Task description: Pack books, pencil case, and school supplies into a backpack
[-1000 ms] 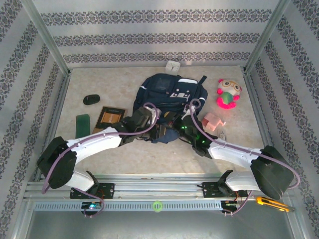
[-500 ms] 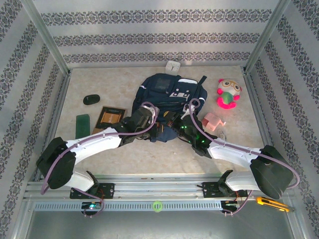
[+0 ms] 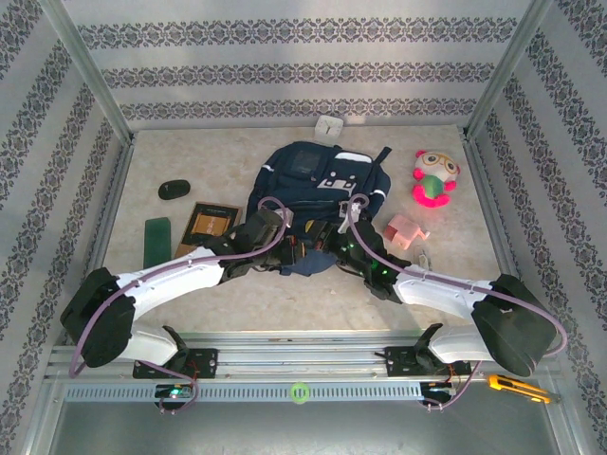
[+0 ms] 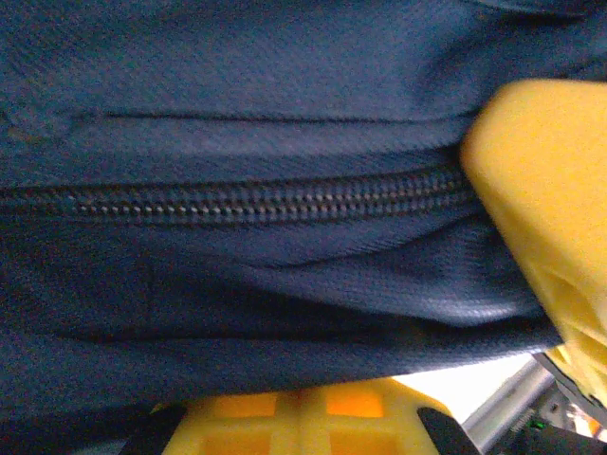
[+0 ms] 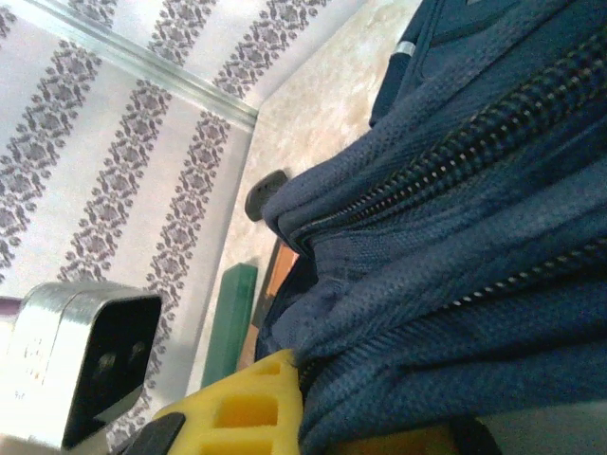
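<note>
Both arms are meeting at the near end of the backpack (image 3: 318,175), which is stretching away from the two grippers toward the back wall. The left gripper (image 3: 287,248) is pressing its yellow fingers (image 4: 545,190) together on navy fabric, with the closed zipper (image 4: 237,201) running crosswise beyond them. The right gripper (image 3: 328,248), just beside it, is pinching a bunched fold of the same cloth over its yellow finger (image 5: 248,409) (a second zipper line is passing above it).

The move ahead, I judge, is hinging on that zipper: its long axis is lying crosswise beyond the left gripper's fingers, so opening means travelling along that line while the other arm is anchoring the cloth.

The books, dark green (image 3: 157,235) and brown (image 3: 209,224), are lying off to the left gripper's outer side, nearer the left arm. The pencil case (image 3: 406,232) is sitting near the right gripper's outer side, nearer the right arm. Bare table (image 3: 285,294) is lying open behind both grippers; between them, room is looking tight.
</note>
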